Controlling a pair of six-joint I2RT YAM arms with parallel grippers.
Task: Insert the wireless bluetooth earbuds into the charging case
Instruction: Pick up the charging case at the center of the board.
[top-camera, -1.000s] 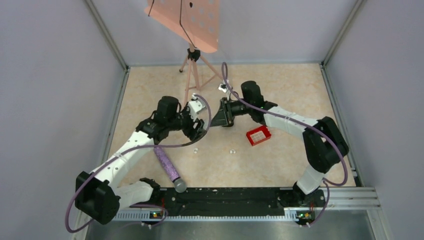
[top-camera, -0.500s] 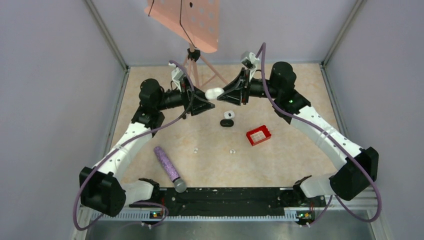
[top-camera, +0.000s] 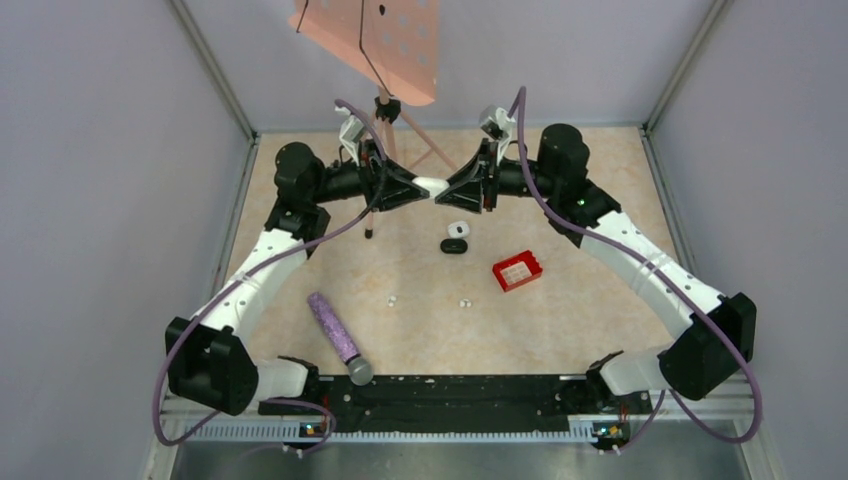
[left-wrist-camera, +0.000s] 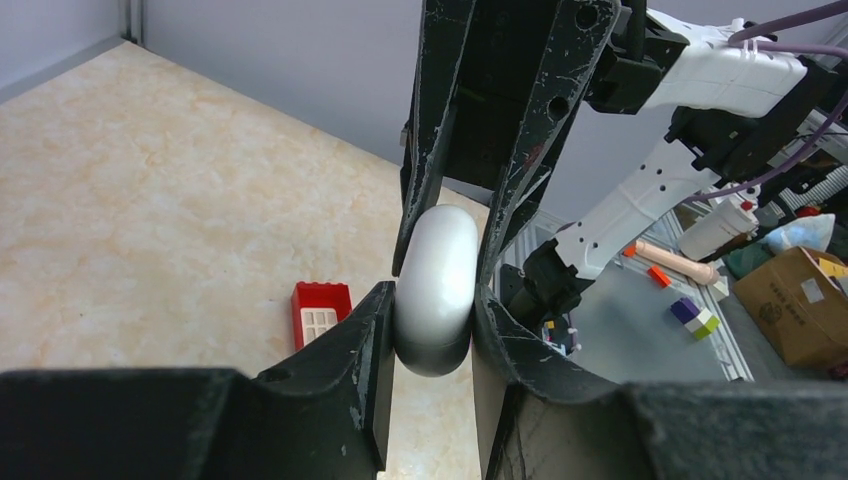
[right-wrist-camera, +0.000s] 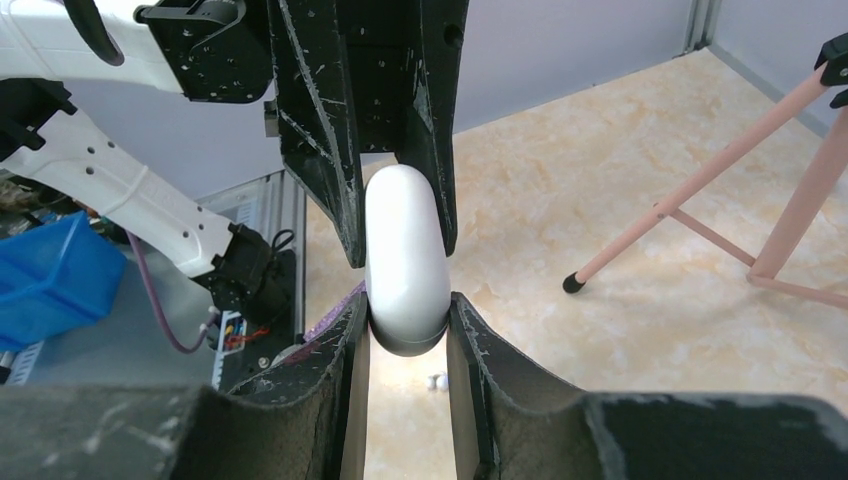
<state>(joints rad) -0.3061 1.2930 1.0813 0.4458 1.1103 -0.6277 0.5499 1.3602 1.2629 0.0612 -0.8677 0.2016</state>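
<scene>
Position: the charging case (top-camera: 431, 187) is held in the air at upper centre of the overhead view, clear of the desk (top-camera: 560, 330), between both arms.

Grip: the left gripper (top-camera: 419, 190) has its fingers pinching the end of the case toward the left of the frame; the right gripper (top-camera: 446, 188) has its fingers pinching the opposite end; both wrist views show the pads flat against the two broad faces, with no gap.

Governing relation: the long axis of the case runs straight from one pair of fingers to the other, left to right across the overhead frame; each arm holds one half; neither is nearer than the other. The case appears closed; which end carries the lid or hinge cannot be told.

Remaining parts: one earbud (top-camera: 391, 299) lies on the desk left of centre and a second earbud (top-camera: 465, 302) just right of centre, both lower in the frame and well apart from the fingers; a small white piece (top-camera: 458, 229) with a dark spot and a dark oval piece (top-camera: 455, 246) lie just below the held case; their nature is unclear.

Judgement: the lid must probably be opened next, one arm steadying while the other works; the glossy shell may slip.
</scene>
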